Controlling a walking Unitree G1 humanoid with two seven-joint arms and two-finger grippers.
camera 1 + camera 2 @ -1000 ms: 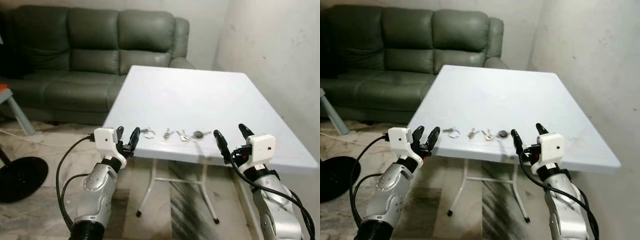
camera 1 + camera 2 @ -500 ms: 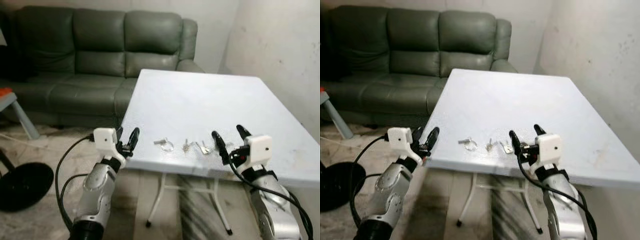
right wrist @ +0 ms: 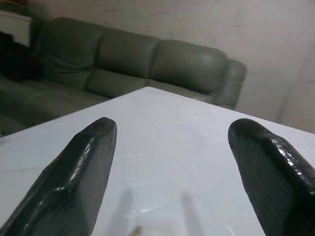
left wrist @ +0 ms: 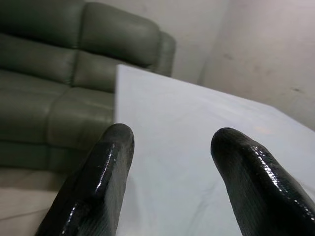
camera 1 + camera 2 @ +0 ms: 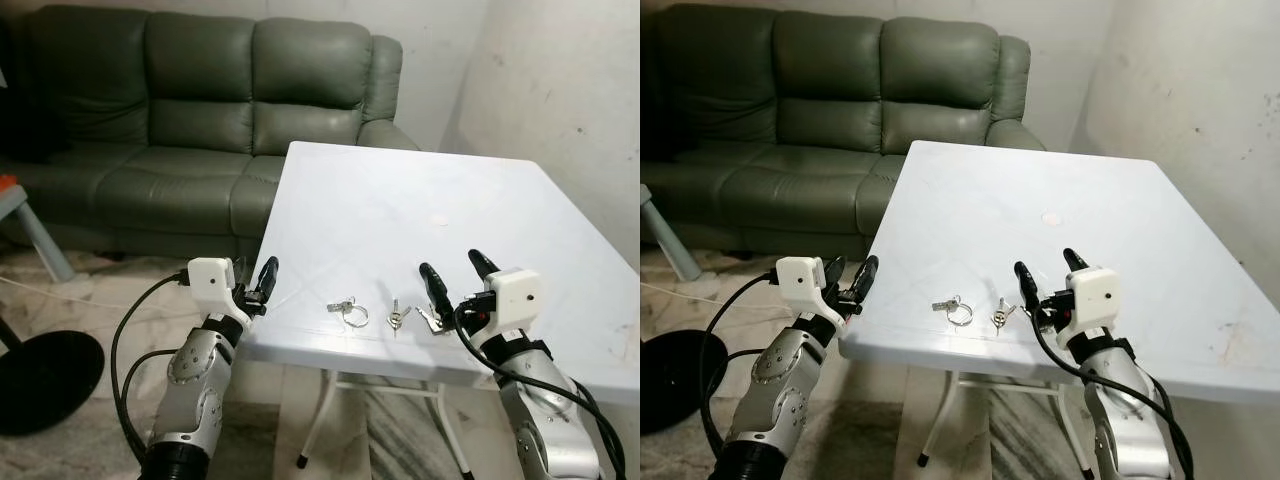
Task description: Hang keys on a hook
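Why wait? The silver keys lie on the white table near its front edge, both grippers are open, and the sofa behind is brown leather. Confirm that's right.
One thing is wrong: the sofa is dark green, as the left eye view shows. The silver keys do lie near the white table's front edge, and the left gripper and right gripper are both open.

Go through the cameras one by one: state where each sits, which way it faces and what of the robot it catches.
Left eye view: head, looking down at white table, keys, sofa; both arms.
Right eye view: same scene, shifted; left pincer, right pincer, both open.
Left wrist view: along its fingers, toward table and sofa.
Right wrist view: along its fingers, across the table to the sofa.
All share table and sofa.
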